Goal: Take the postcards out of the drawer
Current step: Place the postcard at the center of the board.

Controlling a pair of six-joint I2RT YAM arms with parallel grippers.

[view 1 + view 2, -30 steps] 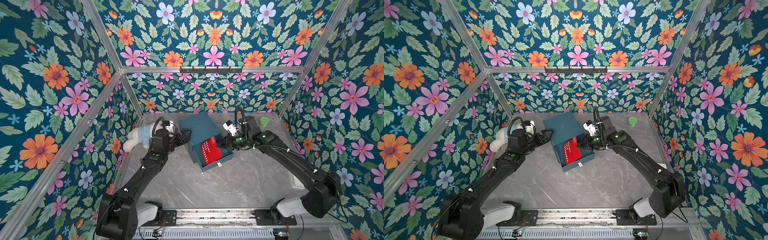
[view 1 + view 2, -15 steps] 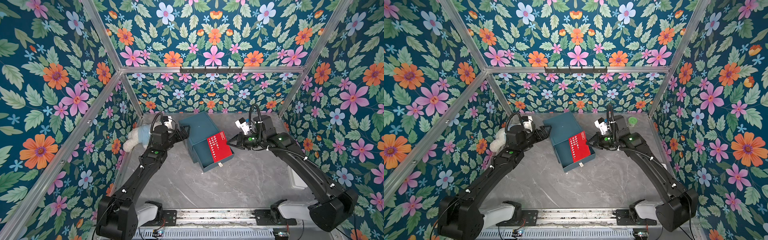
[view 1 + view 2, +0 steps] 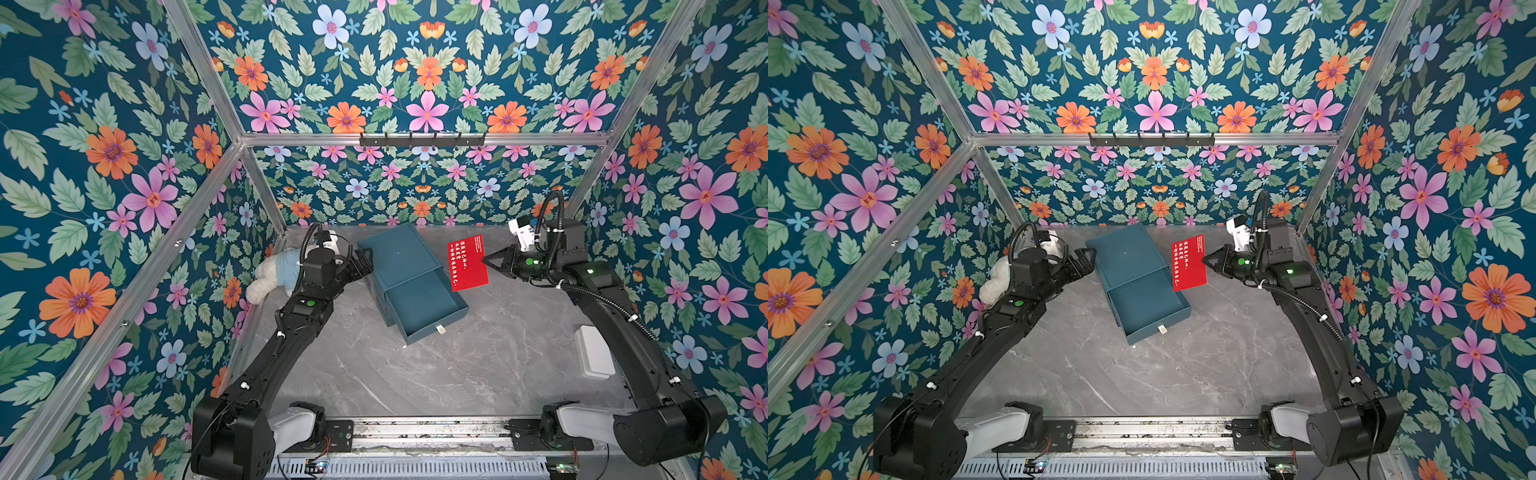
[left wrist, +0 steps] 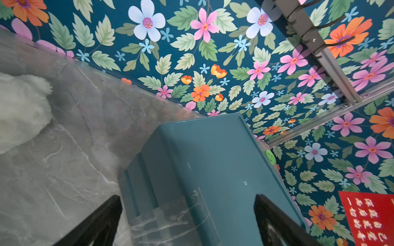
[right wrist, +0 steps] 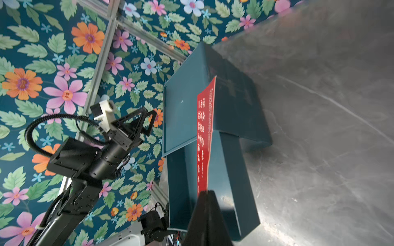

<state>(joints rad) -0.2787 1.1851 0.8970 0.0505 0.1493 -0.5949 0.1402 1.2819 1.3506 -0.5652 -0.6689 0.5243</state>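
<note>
Floral walls close round a grey marbled desk (image 3: 415, 374). Near its back edge sits a blue cabinet (image 3: 399, 257), its drawer (image 3: 436, 330) pulled toward the front — the tray's visible part looks bare, the rest is hidden. The right gripper (image 3: 486, 261) is pinched on one edge of a red postcard (image 3: 467, 262), held in the air just off the cabinet's right side. The left gripper (image 3: 368, 261) stands spread at the cabinet's left. So thin an edge hold could let the card swivel or slip — perhaps back into the drawer.
</note>
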